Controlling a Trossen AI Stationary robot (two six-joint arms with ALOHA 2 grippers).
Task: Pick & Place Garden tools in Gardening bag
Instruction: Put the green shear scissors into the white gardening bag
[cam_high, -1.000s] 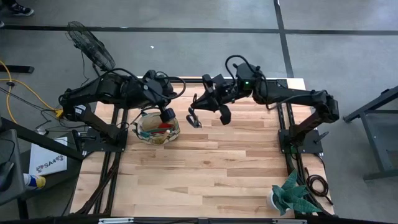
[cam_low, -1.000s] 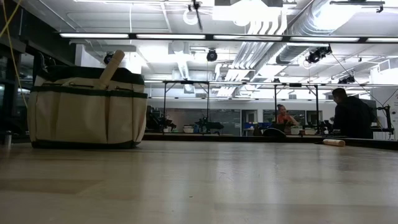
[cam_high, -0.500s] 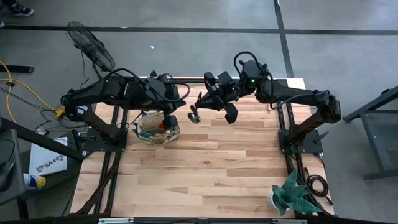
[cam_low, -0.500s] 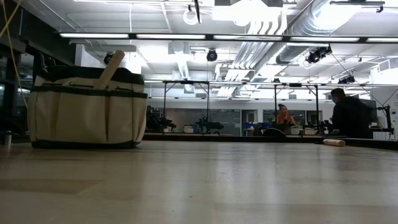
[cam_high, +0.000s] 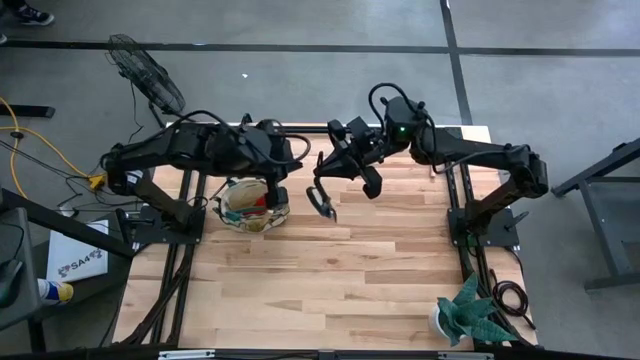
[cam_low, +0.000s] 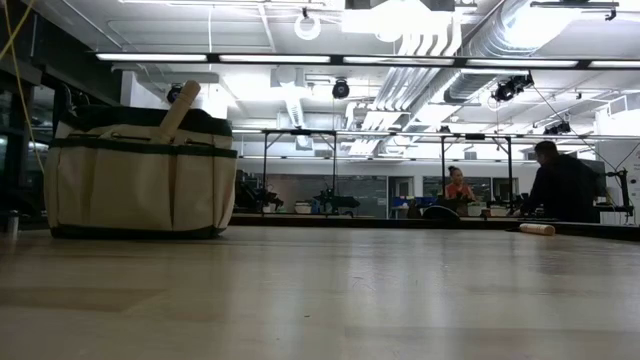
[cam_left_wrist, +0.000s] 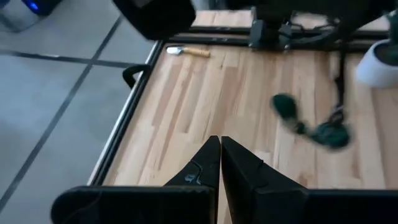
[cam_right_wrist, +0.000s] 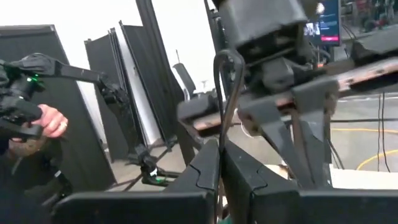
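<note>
The beige gardening bag with green trim (cam_high: 250, 208) stands at the table's far left, also in the low view (cam_low: 140, 175). A wooden handle (cam_low: 182, 105) sticks up out of it, and a red item (cam_high: 262, 203) lies inside. My left gripper (cam_high: 279, 196) is shut and empty at the bag's right rim; its shut fingers show in the left wrist view (cam_left_wrist: 220, 146). My right gripper (cam_high: 325, 178) is shut, right of the bag (cam_right_wrist: 219, 162). The dark green pruning shears (cam_high: 326, 204) are just near of it, hanging from its fingers, blurred in the left wrist view (cam_left_wrist: 311, 124).
A wooden-handled trowel (cam_left_wrist: 186, 51) lies by the table's far right corner; its handle also shows in the low view (cam_low: 537, 229). The white pot with the green spiky plant (cam_high: 468, 312) stands at the near right corner. People are in the room beyond the table.
The pruning shears, held at my right gripper's fingers a second ago, have come away from it and dropped toward the table's near edge. My left gripper has shifted slightly toward the right, along the bag's rim.
</note>
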